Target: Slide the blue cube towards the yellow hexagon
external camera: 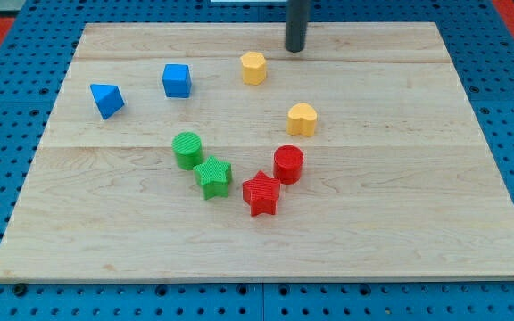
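Observation:
The blue cube (177, 80) sits on the wooden board at the upper left of centre. The yellow hexagon (253, 68) stands to its right, near the view's top, with a gap of bare board between them. My tip (294, 49) is at the view's top, just right of and above the yellow hexagon, apart from it and far from the blue cube.
A blue triangular block (106, 100) lies left of the cube. A yellow heart (302, 119), a red cylinder (288, 164), a red star (261, 193), a green star (212, 176) and a green cylinder (187, 150) stand around the board's middle. The board's top edge (150, 24) is close behind my tip.

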Tool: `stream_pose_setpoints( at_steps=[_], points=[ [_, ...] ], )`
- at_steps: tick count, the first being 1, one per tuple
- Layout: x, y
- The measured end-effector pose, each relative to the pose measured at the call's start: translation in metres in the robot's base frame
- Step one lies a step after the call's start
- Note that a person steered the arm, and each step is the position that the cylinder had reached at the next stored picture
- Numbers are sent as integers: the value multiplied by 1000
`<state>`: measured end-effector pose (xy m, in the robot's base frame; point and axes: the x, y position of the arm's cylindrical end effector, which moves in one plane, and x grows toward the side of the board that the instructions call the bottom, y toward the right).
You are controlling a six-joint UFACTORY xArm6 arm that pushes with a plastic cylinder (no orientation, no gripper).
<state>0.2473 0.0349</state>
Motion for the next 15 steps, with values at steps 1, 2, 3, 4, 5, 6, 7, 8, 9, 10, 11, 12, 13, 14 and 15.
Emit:
stream_pose_setpoints(
  at_steps=[1, 2, 3, 4, 5, 6, 7, 8, 9, 10, 11, 12, 13, 14, 15],
  points=[
    [29, -70],
    [78, -84],
    [102, -56],
    [60, -55],
    [34, -70],
    [47, -123],
    [42, -157],
    [77, -170],
    [104, -154],
    [67, -202],
    [134, -213],
    [148, -189],
    [146, -158],
    [146, -131],
    [144, -112]
  ],
)
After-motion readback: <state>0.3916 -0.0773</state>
